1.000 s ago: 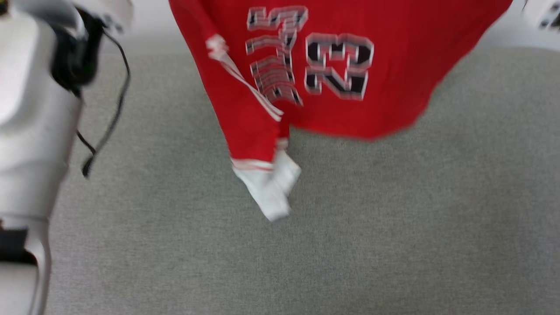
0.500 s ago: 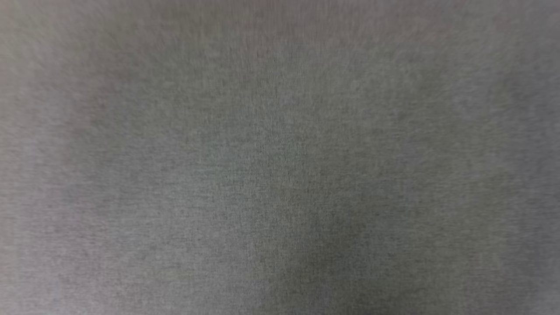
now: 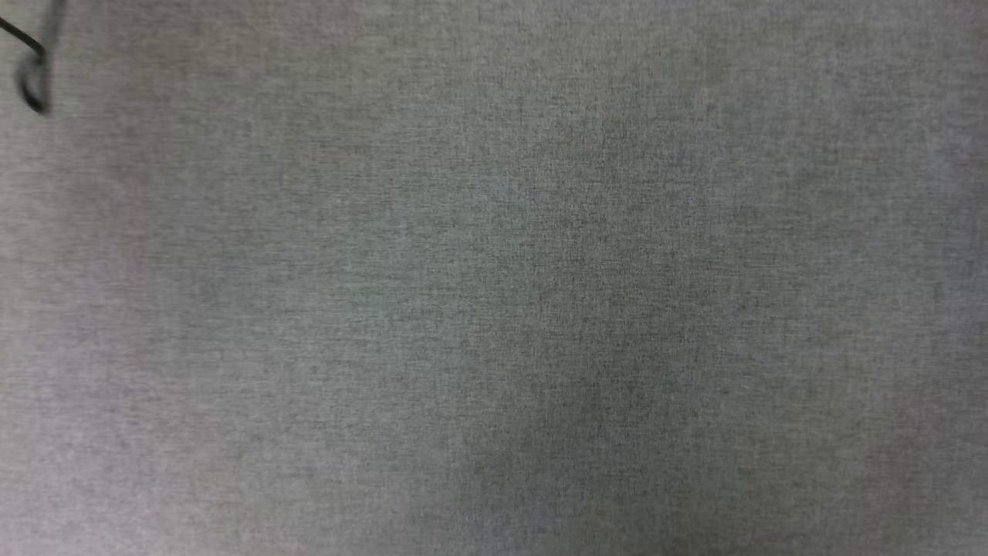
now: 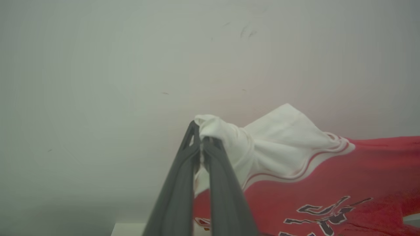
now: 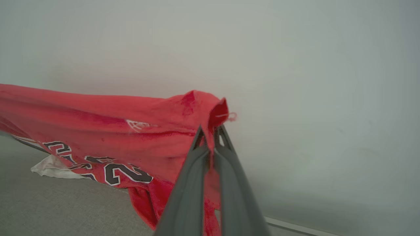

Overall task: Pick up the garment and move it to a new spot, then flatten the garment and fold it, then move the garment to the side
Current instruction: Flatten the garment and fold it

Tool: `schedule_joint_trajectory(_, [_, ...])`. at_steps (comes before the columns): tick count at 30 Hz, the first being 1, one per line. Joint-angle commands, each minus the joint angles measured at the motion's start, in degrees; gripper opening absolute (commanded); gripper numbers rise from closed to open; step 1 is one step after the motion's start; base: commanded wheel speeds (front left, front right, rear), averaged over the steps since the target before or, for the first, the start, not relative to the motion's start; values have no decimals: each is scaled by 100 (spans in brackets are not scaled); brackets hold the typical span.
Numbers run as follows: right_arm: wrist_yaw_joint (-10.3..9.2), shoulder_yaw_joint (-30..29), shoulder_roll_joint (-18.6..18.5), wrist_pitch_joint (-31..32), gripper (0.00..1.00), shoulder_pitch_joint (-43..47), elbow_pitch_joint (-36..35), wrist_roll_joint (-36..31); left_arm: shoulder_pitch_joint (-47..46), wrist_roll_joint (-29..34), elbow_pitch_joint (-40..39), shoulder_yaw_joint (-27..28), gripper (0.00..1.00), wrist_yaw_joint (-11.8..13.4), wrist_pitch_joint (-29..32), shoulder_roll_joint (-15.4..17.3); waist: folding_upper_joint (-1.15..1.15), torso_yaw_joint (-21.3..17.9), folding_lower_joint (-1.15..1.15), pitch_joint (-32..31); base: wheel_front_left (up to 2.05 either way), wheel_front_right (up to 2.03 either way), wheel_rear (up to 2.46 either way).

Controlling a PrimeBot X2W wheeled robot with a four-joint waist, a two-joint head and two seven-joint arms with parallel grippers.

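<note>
The garment (image 4: 328, 177) is a red jersey with white sleeves and black-and-white lettering, stretched in the air between both arms. In the left wrist view my left gripper (image 4: 200, 144) is shut on a bunched white sleeve (image 4: 223, 134). In the right wrist view my right gripper (image 5: 210, 137) is shut on a red corner of the garment (image 5: 98, 131). There the cloth sags left, its number facing down and a white sleeve end (image 5: 52, 167) hanging near the grey surface (image 5: 59, 203).
The head view looks down on grey woven fabric surface (image 3: 494, 278), with a thin black cable loop (image 3: 31, 77) at its top left corner. A pale wall (image 5: 295, 65) stands behind the garment in both wrist views.
The head camera has swung down: a second ago it showed the hanging garment and my pale left arm; now it shows grey surface. Both grips stay shut.
</note>
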Motion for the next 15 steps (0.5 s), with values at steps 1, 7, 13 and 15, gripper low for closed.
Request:
schedule_joint_trajectory(1, [-8,48,-26,-46,0,167,57,72,119,-46,20,31,0,-28,-38,-3,0,33,-2,-78,0,0,0])
schedule_joint_trajectory(7, [-8,645,-129,-259,0,1208,230,664,1374,-178,-206,177,0,-72,-60,-14,0,93,-2,-772,0,0,0])
schedule_joint_trajectory(13, [-8,1129,-287,-350,0,2894,-107,1280,3413,-198,-923,342,0,-71,-51,30,0,98,-2,-1817,0,0,0])
schedule_joint_trajectory(15, [-8,1197,-390,-377,0,3481,-272,1444,4121,-197,-1112,389,0,-72,-52,-22,0,117,-2,-2161,0,0,0])
